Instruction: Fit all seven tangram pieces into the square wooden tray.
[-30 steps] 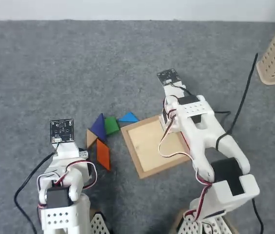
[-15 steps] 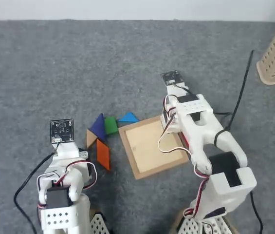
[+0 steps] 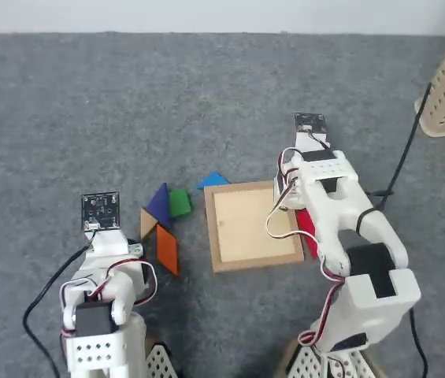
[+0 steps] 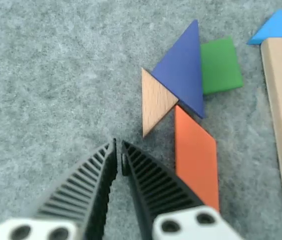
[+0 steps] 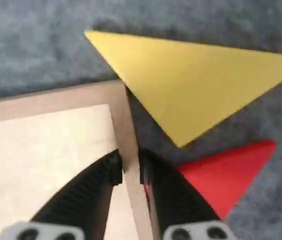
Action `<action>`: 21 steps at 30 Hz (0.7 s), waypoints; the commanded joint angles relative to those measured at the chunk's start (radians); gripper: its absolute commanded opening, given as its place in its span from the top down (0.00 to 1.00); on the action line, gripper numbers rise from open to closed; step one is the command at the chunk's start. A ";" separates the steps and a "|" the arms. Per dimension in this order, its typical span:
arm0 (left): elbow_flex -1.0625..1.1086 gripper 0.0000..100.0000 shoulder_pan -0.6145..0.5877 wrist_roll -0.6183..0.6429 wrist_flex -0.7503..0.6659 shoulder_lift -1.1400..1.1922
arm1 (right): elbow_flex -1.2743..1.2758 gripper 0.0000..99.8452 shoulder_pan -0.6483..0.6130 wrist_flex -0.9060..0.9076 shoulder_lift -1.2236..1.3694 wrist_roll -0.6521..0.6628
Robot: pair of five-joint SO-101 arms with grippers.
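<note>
The square wooden tray [image 3: 255, 262] lies flat on the grey worktop [image 3: 88, 102], between the two arms. The right gripper [image 5: 127, 167] is closed on the tray's side wall, with one jaw inside and one outside. Just beside this wall lie a yellow triangle [image 5: 190, 80] and a red triangle [image 5: 225, 175]. At the tray's other side, a light blue triangle [image 4: 275, 27] sits just beside a corner. Further out, a green square [image 4: 220, 65], a dark blue triangle [image 4: 183, 75], a wooden triangle [image 4: 155, 100] and an orange parallelogram [image 4: 195, 155] lie closely together. The left gripper [image 4: 118, 147] is near the wooden triangle, its jaws almost together and holding nothing.
</note>
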 commanded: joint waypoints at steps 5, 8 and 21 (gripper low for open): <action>-0.005 0.99 -0.002 0.009 0.002 -0.020 | -0.097 0.83 -0.051 0.108 -0.128 0.055; -0.005 0.99 -0.002 0.009 0.002 -0.020 | -0.069 0.86 -0.025 0.130 -0.225 0.060; -0.005 0.99 -0.002 0.009 0.002 -0.020 | 0.095 0.85 0.111 0.033 -0.191 0.051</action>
